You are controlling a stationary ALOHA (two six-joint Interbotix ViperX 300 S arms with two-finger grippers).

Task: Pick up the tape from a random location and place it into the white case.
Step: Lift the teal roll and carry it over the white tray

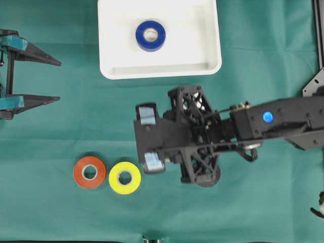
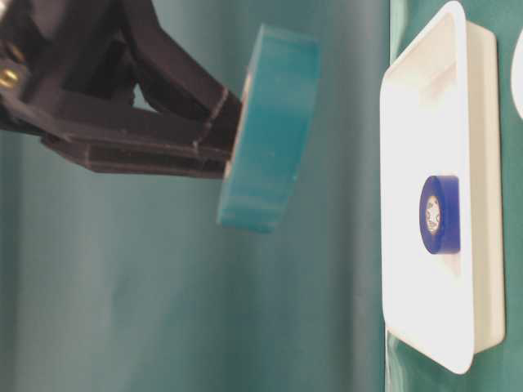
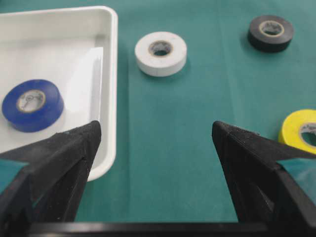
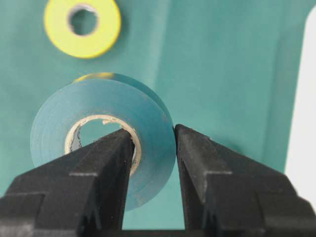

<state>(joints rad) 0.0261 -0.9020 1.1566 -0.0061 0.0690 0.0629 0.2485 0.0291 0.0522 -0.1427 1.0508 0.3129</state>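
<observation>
**Teal tape roll pinched through its core, clear of the cloth**

Right gripper (image 1: pixel 148 139), at centre of the overhead view, carries its load below the white case (image 1: pixel 207 65) at top, where a blue roll (image 1: pixel 150 35) already lies. Orange roll (image 1: pixel 89 172) and yellow roll (image 1: pixel 124 177) sit lower left. Left gripper (image 1: pixel 56 81) stands wide and empty at the left edge.

Table-level view: the teal tape roll (image 2: pixel 270 131) hangs tilted in the air at upper centre, well apart from the case.

Left wrist view: white roll (image 3: pixel 161 53) and black roll (image 3: pixel 270 32) lie on the cloth.

Right wrist view: one finger (image 4: pixel 106 168) sits inside the core, the other outside, clamping the roll's wall. It looks light and stiff, with smooth faces likely to slip; that wall grip seems sound.
</observation>
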